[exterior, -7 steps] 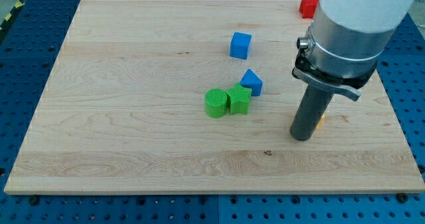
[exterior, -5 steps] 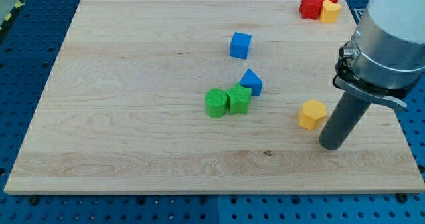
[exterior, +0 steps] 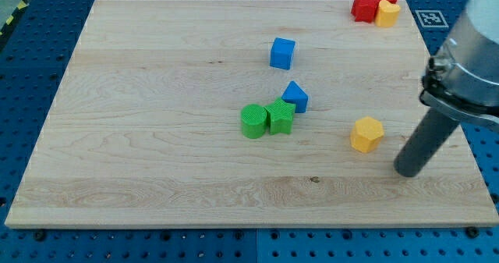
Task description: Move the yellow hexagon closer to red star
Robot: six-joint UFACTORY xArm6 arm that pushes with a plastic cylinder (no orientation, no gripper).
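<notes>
Yellow hexagon [exterior: 367, 133] at surface [exterior: 156, 99] lower right, well apart from red star [exterior: 362, 7] at top right. My tip [exterior: 407, 172] just right of and below hexagon, not touching. No jaws on rod. Risk: off-centre push spins hexagon aside toward left.

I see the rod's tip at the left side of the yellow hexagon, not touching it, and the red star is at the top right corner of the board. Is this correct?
One detail is wrong. The camera view shows my tip on the view's right of the yellow hexagon, not on its left. The rest holds: there is a gap between them, and the red star sits at the board's top right corner.
</notes>
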